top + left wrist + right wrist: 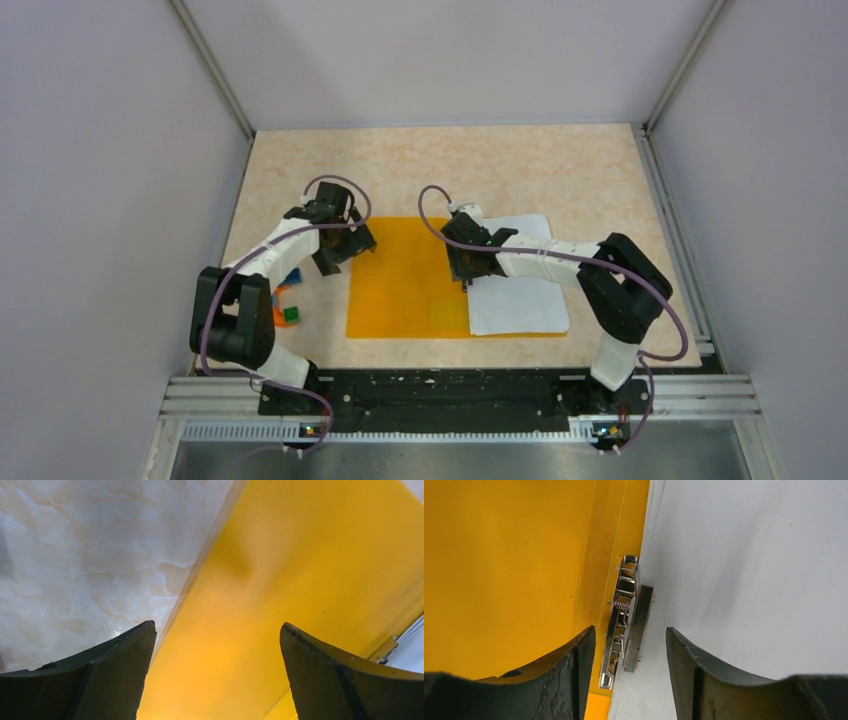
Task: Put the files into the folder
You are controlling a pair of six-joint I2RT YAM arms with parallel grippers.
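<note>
The orange folder (405,280) lies open and flat mid-table. White paper, the files (518,285), covers its right half; how many sheets lie there I cannot tell. My left gripper (337,252) hovers over the folder's left edge (280,570), open wide with nothing between its fingers (115,670). My right gripper (468,272) is over the folder's spine, open, its fingers either side of a metal clip (625,620). That clip sits where the orange cover (509,570) meets the white paper (749,555). Neither finger touches the clip.
Small toy blocks, blue (293,275), orange (279,304) and green (291,314), lie beside the left arm's elbow. Grey walls enclose the marbled table (540,170) on three sides. A metal rail (450,395) runs along the near edge.
</note>
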